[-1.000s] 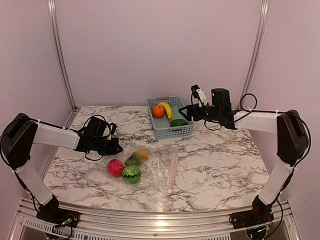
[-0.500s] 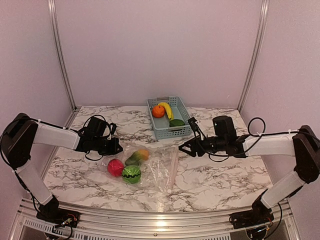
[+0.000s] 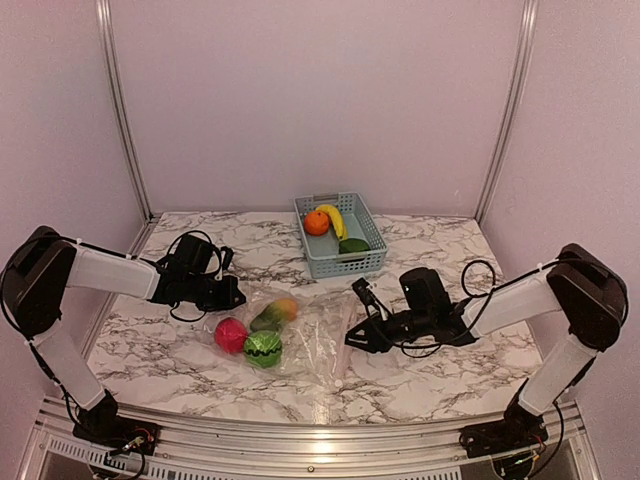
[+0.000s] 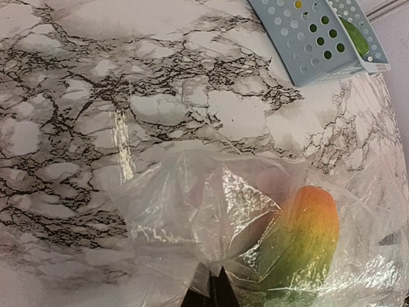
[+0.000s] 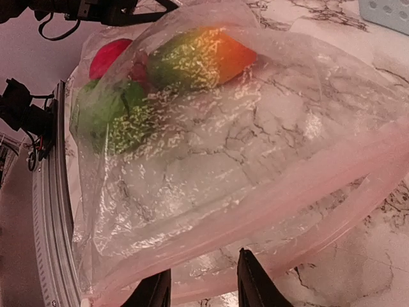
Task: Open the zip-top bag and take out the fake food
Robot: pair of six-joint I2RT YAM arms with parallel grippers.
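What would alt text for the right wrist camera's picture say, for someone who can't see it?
A clear zip-top bag lies on a marble table, its pinkish zip edge toward the camera, with the two black fingers of the right gripper apart at that edge. Inside, at the far end, sit a pink-red fruit, a green ball and an orange-and-green fruit.

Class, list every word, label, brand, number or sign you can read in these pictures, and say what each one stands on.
None: no text can be read in any view.
The zip-top bag is plain clear plastic. The fake food and the blue basket show no marking, and the marble table has only a veined pattern.
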